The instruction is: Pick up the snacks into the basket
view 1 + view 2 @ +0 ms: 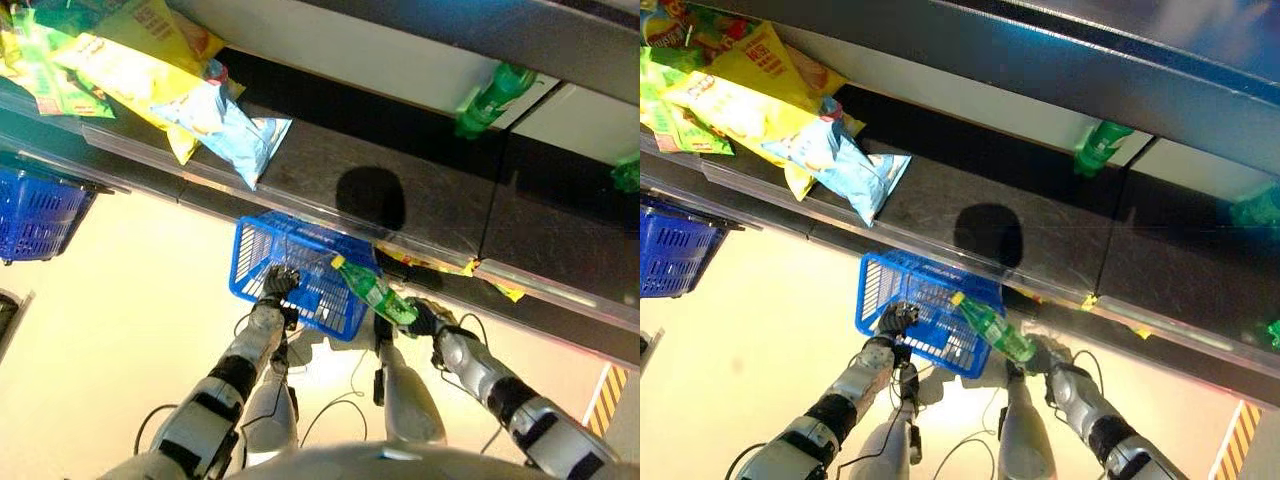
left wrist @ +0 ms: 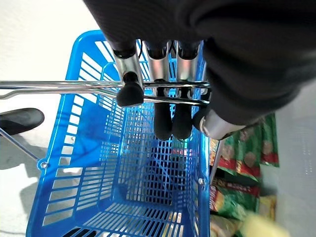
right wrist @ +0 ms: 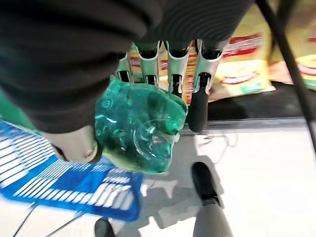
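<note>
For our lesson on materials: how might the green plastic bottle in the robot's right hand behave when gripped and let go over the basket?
The green bottle looks smooth and glossy, so probably slippery. It is round, so it may roll inside the blue basket. The right hand holds only its base, so it could tip.

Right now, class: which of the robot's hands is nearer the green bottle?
Right. The right hand is curled round the green bottle, holding it over the blue basket; the left hand grips the basket's handle beside it.

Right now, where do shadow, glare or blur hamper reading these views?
Left eye view: a round dark shadow sits on the shelf above the blue basket. Right wrist view: highlights glint on the green bottle in the right hand; snack packs behind are soft. Left wrist view: left hand on the basket handles is readable.
</note>
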### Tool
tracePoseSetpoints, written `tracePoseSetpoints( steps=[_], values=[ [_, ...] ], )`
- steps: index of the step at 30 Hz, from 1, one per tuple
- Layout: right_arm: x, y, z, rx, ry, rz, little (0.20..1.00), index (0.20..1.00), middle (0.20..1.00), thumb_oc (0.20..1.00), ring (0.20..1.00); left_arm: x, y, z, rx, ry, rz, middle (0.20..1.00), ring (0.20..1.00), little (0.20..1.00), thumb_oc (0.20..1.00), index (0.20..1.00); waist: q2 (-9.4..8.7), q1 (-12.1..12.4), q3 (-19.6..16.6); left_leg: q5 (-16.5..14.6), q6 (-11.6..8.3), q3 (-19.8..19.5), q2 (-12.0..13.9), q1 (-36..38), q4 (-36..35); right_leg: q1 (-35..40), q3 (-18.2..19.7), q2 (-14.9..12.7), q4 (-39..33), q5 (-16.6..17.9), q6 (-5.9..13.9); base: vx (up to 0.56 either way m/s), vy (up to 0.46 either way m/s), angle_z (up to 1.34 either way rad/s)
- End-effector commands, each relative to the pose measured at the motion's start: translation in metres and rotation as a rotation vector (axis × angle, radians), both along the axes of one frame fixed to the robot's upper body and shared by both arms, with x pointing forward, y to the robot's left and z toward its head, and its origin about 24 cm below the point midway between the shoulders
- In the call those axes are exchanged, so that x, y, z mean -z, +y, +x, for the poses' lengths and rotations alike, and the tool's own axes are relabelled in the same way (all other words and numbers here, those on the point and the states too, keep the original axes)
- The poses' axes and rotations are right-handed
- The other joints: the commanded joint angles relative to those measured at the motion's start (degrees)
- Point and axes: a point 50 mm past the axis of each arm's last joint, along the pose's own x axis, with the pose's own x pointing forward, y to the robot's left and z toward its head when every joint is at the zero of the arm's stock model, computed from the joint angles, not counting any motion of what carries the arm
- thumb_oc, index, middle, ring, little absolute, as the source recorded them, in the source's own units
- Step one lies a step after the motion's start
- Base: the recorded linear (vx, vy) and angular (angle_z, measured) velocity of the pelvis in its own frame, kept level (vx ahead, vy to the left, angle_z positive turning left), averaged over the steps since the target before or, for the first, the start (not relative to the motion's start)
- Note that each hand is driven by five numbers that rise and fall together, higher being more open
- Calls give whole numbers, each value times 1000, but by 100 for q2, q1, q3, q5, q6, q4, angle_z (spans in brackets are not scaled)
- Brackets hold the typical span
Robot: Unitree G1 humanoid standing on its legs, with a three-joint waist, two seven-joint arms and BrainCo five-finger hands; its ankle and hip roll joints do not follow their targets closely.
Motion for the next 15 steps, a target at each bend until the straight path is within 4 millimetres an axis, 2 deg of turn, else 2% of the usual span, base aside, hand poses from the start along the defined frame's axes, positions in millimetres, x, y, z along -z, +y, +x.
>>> tracePoseSetpoints(
  steps=[1,3,9,12,13,15],
  values=[
    [-29,36,19,-128,-154,84,200,200,200,200,200,-47,-26,30,46,-210,-77,200,200,200,200,200,-215,93,53,235,379,-148,-480,-454,-46,-176,182,378,245,-207,59,-11,-37,2],
    [-30,40,20,-137,-155,89,200,200,200,200,200,-49,-28,32,49,-217,-75,200,200,200,200,200,-220,91,77,242,374,-158,-473,-468,-47,-189,175,380,252,-206,56,-11,-23,4],
    [-34,72,27,-242,-158,84,200,200,200,200,200,-72,-49,41,97,-291,-103,200,200,200,200,200,-238,111,242,298,339,-191,-447,-590,-42,-295,136,383,253,-163,45,-7,-10,2],
    [-33,77,27,-249,-144,95,200,200,200,200,200,-77,-53,43,97,-307,-119,200,200,200,200,200,-230,102,286,314,330,-194,-448,-618,-43,-320,124,381,259,-158,43,-9,-9,4],
    [-33,81,30,-239,-137,97,200,200,200,200,200,-85,-63,44,116,-330,-143,200,200,200,200,200,-204,107,338,331,324,-211,-456,-647,-41,-333,104,374,258,-143,42,-6,-2,4],
    [-32,80,33,-213,-132,102,200,200,200,200,200,-88,-68,43,137,-342,-163,200,200,200,200,200,-184,118,359,338,325,-219,-463,-663,-41,-341,93,372,257,-139,42,-11,-7,4]
  ],
)
